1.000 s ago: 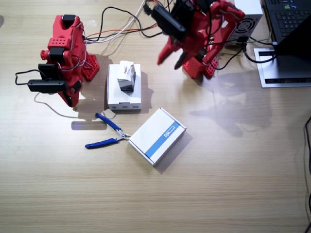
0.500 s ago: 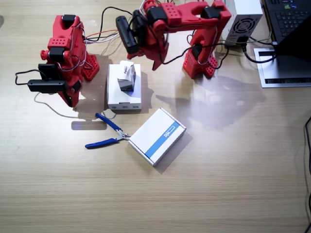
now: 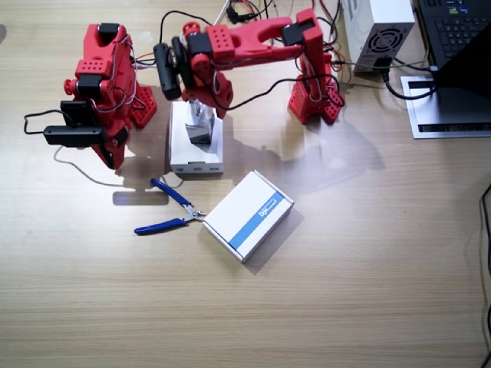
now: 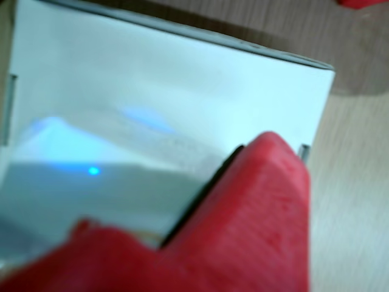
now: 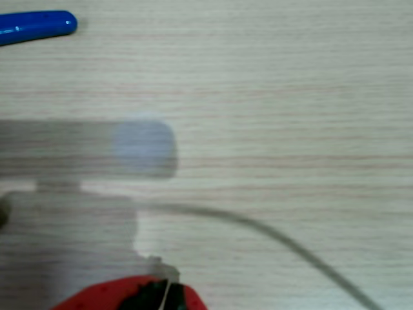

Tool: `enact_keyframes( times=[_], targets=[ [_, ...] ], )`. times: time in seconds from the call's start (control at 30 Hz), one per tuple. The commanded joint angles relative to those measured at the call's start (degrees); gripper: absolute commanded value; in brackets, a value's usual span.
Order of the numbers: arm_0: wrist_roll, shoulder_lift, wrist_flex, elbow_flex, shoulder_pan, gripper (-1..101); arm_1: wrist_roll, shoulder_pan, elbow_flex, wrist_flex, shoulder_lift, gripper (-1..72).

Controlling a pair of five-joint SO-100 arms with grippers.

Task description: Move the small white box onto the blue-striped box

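1. Pale wooden surface (image 3: 368, 291) carries two red arms, two flat boxes and blue pliers (image 3: 170, 208).
2. The small white box (image 3: 201, 127) stands on the plain white box (image 3: 196, 157), far left of the blue-striped box (image 3: 248, 215).
3. The left arm's tool (image 3: 201, 100) hangs directly over it, just on its far side; whether its jaws are wide or narrow cannot be told.
4. The right arm's tool (image 3: 77, 135) rests left of both boxes, apparently closed and empty.
5. The left arm is clearly nearer, so the grasp probably needs only a short descent.

Left arm (image 3: 253, 46) stretched out flat, left gripper (image 3: 201, 107) pointing down, jaw state unclear. Right arm (image 3: 100, 84) folded, right gripper (image 3: 111, 157) shut.
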Motion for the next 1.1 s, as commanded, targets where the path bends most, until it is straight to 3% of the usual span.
enact_keyframes(
  times=[0.0,0.2,0.23,0.3,0.37,0.57,0.77,0.9,1.07],
  targets=[
    [1.93,-3.6,1.23,-5.45,0.26,45,-0.79,-1.41,-0.7,1.41,1.49,0.5],
    [2.29,-11.51,1.23,-12.57,-2.11,42,-0.79,-1.41,-0.7,1.41,1.49,0.5],
    [2.99,-12.22,1.23,-12.22,-1.93,37,-0.79,-1.41,-0.7,1.41,1.49,0.5],
    [2.29,-13.71,1.23,-11.6,-1.85,16,-0.79,-1.41,-0.7,1.41,1.49,0.5],
    [1.58,-13.45,1.23,-9.93,-2.37,11,-0.79,-1.41,-0.7,1.41,1.49,0.5],
    [1.93,-7.03,1.32,-6.94,-6.77,9,-0.79,-1.41,-0.7,1.41,1.49,0.5],
    [5.62,0.53,1.32,-12.13,-21.53,7,-0.79,-1.41,-0.7,1.41,1.49,0.5],
    [9.23,-2.11,1.32,-16.7,-33.05,8,-0.79,-1.41,-0.7,1.41,1.49,0.5],
    [11.87,-9.84,1.32,-19.86,-40.25,8,-0.79,-1.41,-0.7,1.41,1.49,0.5]
  ],
)
